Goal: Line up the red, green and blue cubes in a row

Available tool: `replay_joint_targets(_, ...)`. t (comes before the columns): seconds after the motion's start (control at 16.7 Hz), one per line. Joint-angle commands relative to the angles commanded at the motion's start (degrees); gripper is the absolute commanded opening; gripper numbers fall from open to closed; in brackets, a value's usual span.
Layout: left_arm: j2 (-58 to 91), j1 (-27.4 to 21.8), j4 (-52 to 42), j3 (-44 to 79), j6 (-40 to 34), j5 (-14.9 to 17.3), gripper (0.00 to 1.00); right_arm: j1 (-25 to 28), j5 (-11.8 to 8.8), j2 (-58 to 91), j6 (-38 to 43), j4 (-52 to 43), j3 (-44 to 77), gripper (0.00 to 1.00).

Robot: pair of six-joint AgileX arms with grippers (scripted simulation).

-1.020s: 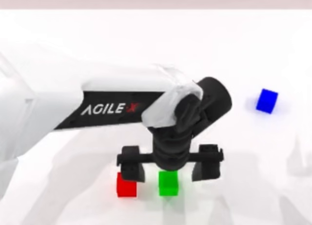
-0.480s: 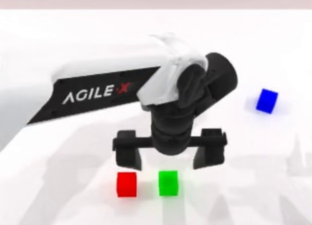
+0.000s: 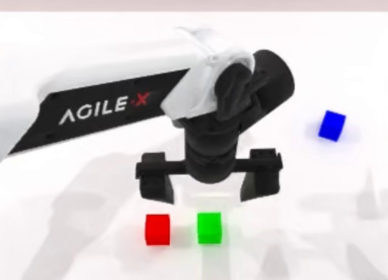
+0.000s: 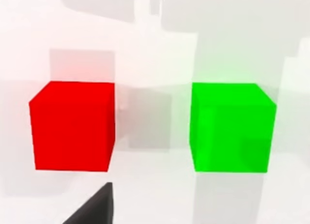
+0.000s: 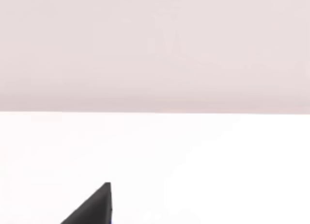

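Top view: left tool (image 3: 209,184) wide, empty, above red cube (image 3: 157,229) and green cube (image 3: 209,227); blue cube (image 3: 332,125) apart.

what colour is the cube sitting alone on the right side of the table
Deep blue. The blue cube shows best in the top view.

White table (image 3: 91,243): bore red cube (image 3: 157,229) just beside green cube (image 3: 209,227), blue cube (image 3: 332,125) well apart at right

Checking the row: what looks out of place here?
The small deep blue cube sits alone toward the table's right, far from the bright red cube and bright green cube, which stand side by side.
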Motion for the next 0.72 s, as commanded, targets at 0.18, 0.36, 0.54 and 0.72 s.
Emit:
replay_joint_targets(0.18,-5.1,3.1,3.1,-4.7,0.6,-0.2,1.00,0.9,-0.2,5.3,-2.9,-3.7,5.3,1.00)
replay_joint_targets(0.36,-15.4,8.5,8.8,-13.2,2.4,-0.5,1.00,2.1,-0.3,16.1,-8.1,-10.5,15.9,1.00)
replay_joint_targets(0.54,-30.4,15.6,16.5,-25.0,6.0,-0.6,1.00,3.6,-0.1,32.2,-14.9,-19.6,30.2,1.00)
replay_joint_targets(0.72,-47.8,23.6,25.4,-38.7,11.9,-0.6,1.00,5.3,0.1,52.3,-22.8,-30.2,46.1,1.00)
